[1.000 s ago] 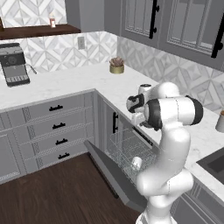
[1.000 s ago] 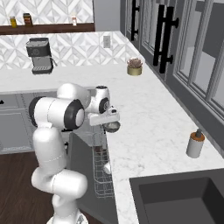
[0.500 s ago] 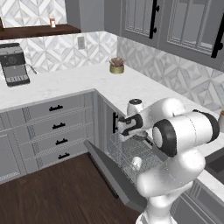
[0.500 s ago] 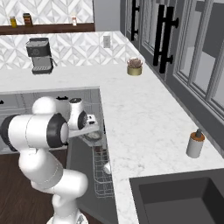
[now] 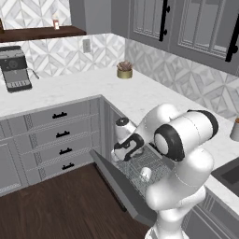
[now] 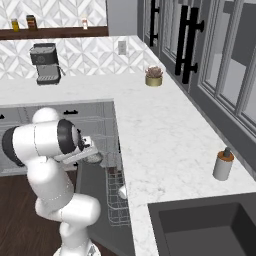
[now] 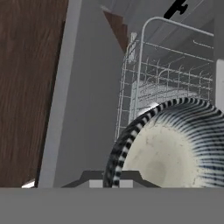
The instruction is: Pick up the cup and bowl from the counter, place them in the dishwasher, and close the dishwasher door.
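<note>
My gripper (image 5: 125, 145) is shut on the bowl (image 5: 136, 148), low over the front of the open dishwasher's wire rack (image 5: 140, 165). In the hand view the bowl (image 7: 173, 151) looms close, striped dark outside and speckled pale inside, above the rack (image 7: 175, 70) and beside the door's inner face (image 7: 83, 100). The cup (image 5: 145, 173) lies in the rack; from the right it shows as a pale cup (image 6: 121, 191) nearer the camera than the bowl (image 6: 94, 158), to its right. The dishwasher door (image 5: 116, 186) hangs fully open. The white marble counter (image 5: 140, 95) runs above.
A gold plant pot (image 6: 153, 77) and a coffee machine (image 6: 45, 62) stand at the back of the counter (image 6: 165, 130). A pump bottle (image 6: 222, 164) stands near the dark sink (image 6: 205, 230). Grey drawer cabinets (image 5: 56, 135) flank the dishwasher over wood floor (image 5: 56, 205).
The arm has swung down and to the left from counter height, carrying the bowl to just above the open dishwasher's rack. The cup has stayed in the rack.
</note>
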